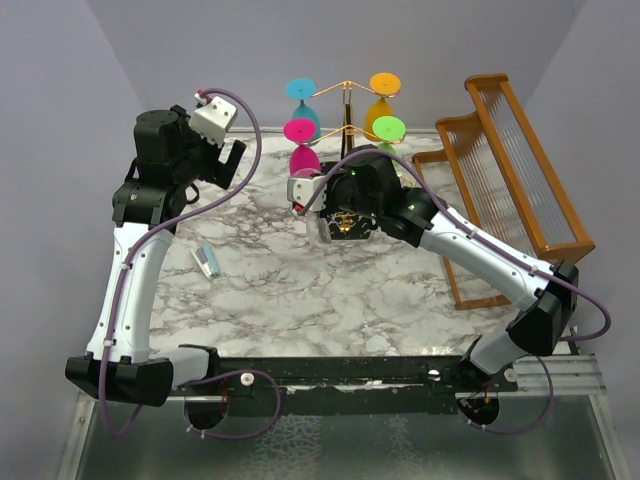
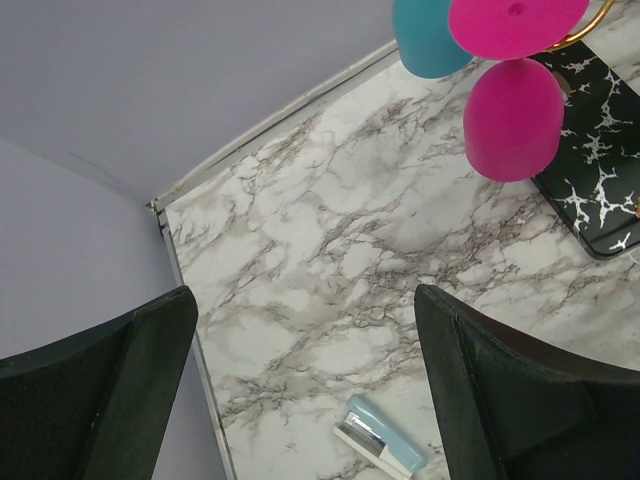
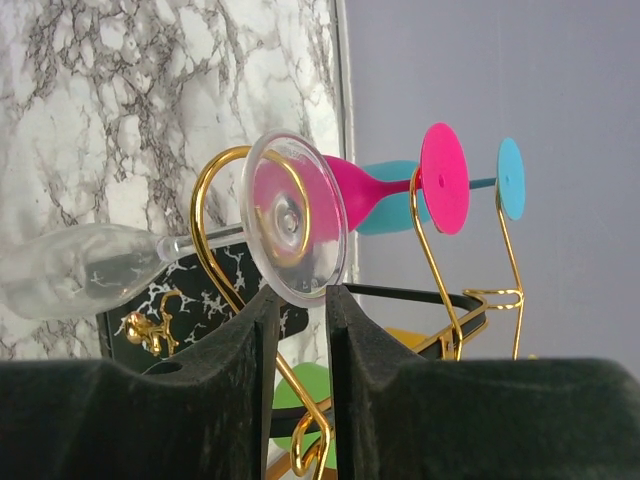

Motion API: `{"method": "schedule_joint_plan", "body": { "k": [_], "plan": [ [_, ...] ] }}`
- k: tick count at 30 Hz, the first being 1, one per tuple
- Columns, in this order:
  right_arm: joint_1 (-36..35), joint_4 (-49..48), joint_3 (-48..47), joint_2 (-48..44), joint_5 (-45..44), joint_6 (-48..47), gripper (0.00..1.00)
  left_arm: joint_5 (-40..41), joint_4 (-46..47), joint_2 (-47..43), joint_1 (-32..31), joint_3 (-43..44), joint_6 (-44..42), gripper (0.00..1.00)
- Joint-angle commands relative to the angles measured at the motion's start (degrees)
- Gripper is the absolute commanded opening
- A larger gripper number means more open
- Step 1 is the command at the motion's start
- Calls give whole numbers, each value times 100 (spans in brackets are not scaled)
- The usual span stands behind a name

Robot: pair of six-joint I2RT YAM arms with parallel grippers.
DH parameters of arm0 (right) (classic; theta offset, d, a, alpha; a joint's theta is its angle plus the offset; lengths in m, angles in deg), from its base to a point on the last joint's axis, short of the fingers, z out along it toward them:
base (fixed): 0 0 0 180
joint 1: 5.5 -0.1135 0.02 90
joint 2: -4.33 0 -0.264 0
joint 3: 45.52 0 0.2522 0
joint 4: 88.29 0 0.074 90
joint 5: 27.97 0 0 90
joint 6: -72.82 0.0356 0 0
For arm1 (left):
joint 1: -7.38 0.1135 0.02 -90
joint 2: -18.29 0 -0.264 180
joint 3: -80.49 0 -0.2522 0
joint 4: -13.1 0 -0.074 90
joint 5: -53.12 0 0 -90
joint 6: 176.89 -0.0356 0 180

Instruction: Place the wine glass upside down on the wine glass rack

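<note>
Right gripper (image 3: 303,300), jaws barely apart, is meeting at twelve o'clock the slippery foot rim of the clear, fragile wine glass (image 3: 100,265); grip unclear.

**Blind spots on my feeds**

On the right wrist view the wine glass (image 3: 290,215) runs off the left edge at its bowl. Its foot's rim sits so close to the tips of the right pincer (image 3: 300,292) that I can't tell whether the fingers pinch it or stand just clear. A green glass (image 3: 300,390) is mostly hidden behind those fingers. On the left wrist view the wine glass rack (image 2: 590,160) is cut by the right edge, a teal glass (image 2: 430,35) by the top, and the left pincer (image 2: 303,310) by the bottom. Overhead, my right arm (image 1: 470,250) covers its pincer and the rack's base, and the blue item (image 1: 206,260) on the tabletop (image 1: 300,290) is too small to name.
</note>
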Motion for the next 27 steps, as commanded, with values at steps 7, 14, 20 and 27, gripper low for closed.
{"method": "schedule_joint_plan", "body": {
  "k": [7,14,20,27],
  "plan": [
    [14,-2,96,-228,115,84,27,-211,143,-135,37,-113,36,93],
    [14,-18,145,-260,18,57,29,-254,145,-146,44,-162,29,93],
    [14,-25,220,-326,-235,-13,34,-268,147,-133,46,-154,28,93],
    [14,-42,324,-519,-373,2,37,-273,147,-109,44,-153,37,93]
  ]
}}
